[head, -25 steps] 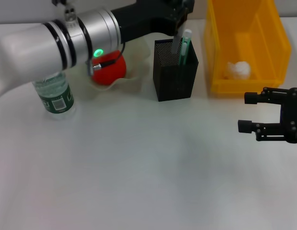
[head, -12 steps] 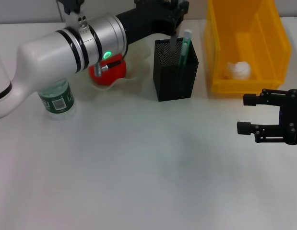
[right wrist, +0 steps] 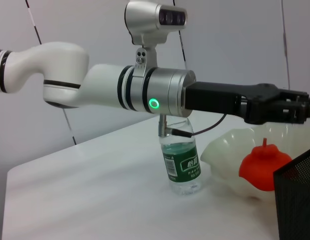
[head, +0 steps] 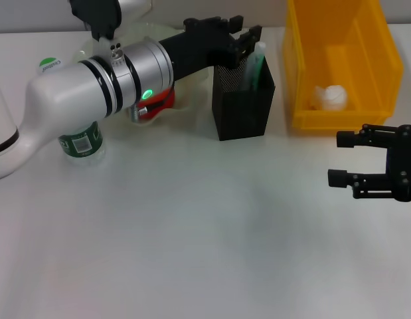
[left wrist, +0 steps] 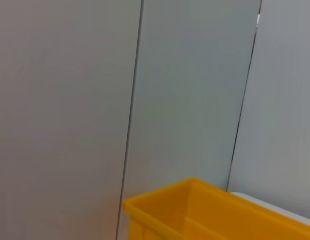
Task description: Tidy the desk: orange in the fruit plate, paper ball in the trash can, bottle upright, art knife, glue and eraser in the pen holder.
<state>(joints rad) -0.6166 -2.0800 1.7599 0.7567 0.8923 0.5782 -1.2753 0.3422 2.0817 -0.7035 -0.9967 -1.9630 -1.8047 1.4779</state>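
the right gripper (head: 336, 157) hangs nearest the robot, in front of the pen holder (head: 242, 100) and off to its right, low over the table (head: 192, 232); its two black fingers are spread apart with nothing between them. the pen holder, a black mesh box, stands upright on the table, and a pale green stick (head: 256, 63) rises out of its top. the bottle (head: 76, 136) stands upright well to the left of the pen holder, its green label facing forward, partly covered by the left arm. between the bottle and the pen holder sits the fruit plate (right wrist: 230, 155), a pale wavy dish, with the orange (right wrist: 263, 166) resting in it, red-orange with a small stem. the trash can (head: 341, 66), a yellow bin, stands just to the right of the pen holder, and the white paper ball (head: 330, 98) lies on its floor. the left gripper (head: 240, 41) reaches across above the plate and hovers over the far left edge of the pen holder's mouth; its jaws are slightly parted.
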